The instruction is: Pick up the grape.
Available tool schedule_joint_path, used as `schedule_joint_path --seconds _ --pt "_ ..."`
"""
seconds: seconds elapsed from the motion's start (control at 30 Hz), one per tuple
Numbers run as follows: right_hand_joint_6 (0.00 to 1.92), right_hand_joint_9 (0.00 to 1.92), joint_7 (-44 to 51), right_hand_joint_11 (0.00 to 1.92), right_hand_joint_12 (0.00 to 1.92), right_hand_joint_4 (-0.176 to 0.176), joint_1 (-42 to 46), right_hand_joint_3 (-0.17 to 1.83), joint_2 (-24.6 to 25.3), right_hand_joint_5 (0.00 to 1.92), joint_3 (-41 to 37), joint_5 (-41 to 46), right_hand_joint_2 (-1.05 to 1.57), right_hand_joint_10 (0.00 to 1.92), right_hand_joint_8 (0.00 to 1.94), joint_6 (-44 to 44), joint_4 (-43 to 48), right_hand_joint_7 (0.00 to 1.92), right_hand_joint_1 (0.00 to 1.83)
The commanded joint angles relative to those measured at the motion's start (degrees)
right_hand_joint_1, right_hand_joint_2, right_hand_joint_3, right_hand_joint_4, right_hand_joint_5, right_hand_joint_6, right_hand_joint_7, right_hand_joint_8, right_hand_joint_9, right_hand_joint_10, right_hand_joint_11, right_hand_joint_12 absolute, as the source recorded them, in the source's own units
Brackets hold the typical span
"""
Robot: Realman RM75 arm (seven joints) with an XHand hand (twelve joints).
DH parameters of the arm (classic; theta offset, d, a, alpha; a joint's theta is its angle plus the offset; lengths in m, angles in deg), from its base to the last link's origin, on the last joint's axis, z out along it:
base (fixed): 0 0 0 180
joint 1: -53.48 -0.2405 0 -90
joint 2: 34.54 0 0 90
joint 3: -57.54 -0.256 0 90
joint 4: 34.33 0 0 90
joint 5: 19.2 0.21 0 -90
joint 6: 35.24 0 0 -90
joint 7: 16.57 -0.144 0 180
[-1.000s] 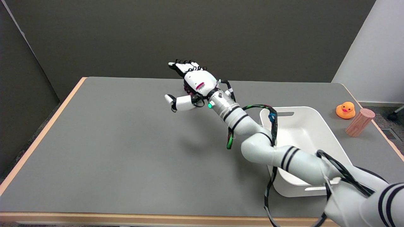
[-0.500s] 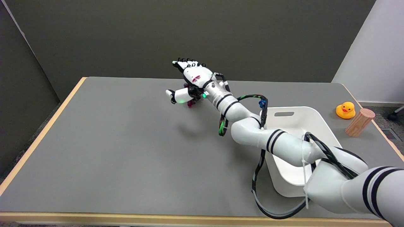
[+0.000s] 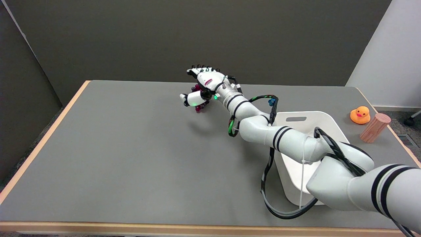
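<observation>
A dark purple-red bunch of grapes (image 3: 198,108) lies on the grey table (image 3: 115,148) near its far middle. My right hand (image 3: 204,83) hovers right over the bunch, fingers stretched out toward the far edge and thumb (image 3: 191,98) held apart to the left. Grapes show between thumb and palm, at the thumb's far side and below it. Most of the bunch is hidden under the hand. The fingers are not wrapped around it.
A white bin (image 3: 329,128) sits at the right, partly covered by my forearm and its cables. An orange rubber duck (image 3: 359,115) and a wooden cylinder (image 3: 375,127) stand near the far right edge.
My right arm has reached farther across the table, and the hand has shifted right and come down over the grapes. The thumb has drawn in closer to the palm.
</observation>
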Motion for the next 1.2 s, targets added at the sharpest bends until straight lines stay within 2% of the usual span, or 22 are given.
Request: schedule_joint_path --seconds 0.03,0.23,0.6,0.7,0.83,1.2 --pt "0.38 0.01 0.9 0.0 1.13 -0.014 -3.7 0.91 1.3 0.1 -1.2 0.8 0.6 0.66 0.16 -2.5 -11.4 0.06 0.35" --pt "0.39 0.0 0.9 0.0 1.14 -0.001 -3.8 0.9 1.4 0.11 -1.1 0.8 0.6 0.65 0.17 -2.7 -12.1 0.06 0.37" --pt "0.38 0.08 0.7 0.02 1.16 -0.017 -3.3 0.95 1.4 0.11 -0.8 0.8 0.64 0.72 0.28 -2.7 -12.7 0.09 0.49" --pt "0.35 0.1 0.5 0.01 1.22 -0.007 -2.8 0.84 1.4 0.14 -0.5 0.8 0.68 0.76 0.28 -3.3 -11.1 0.13 0.55" --pt "0.39 0.17 0.5 0.06 1.2 0.002 -2.0 0.95 1.4 0.14 -0.1 0.6 0.65 0.77 0.32 -3.8 -10.0 0.15 0.5" --pt "0.39 0.22 0.5 0.09 1.24 0.009 -0.9 0.96 1.1 0.14 -0.1 0.8 0.66 0.8 0.33 -4.1 -10.6 0.19 0.51"
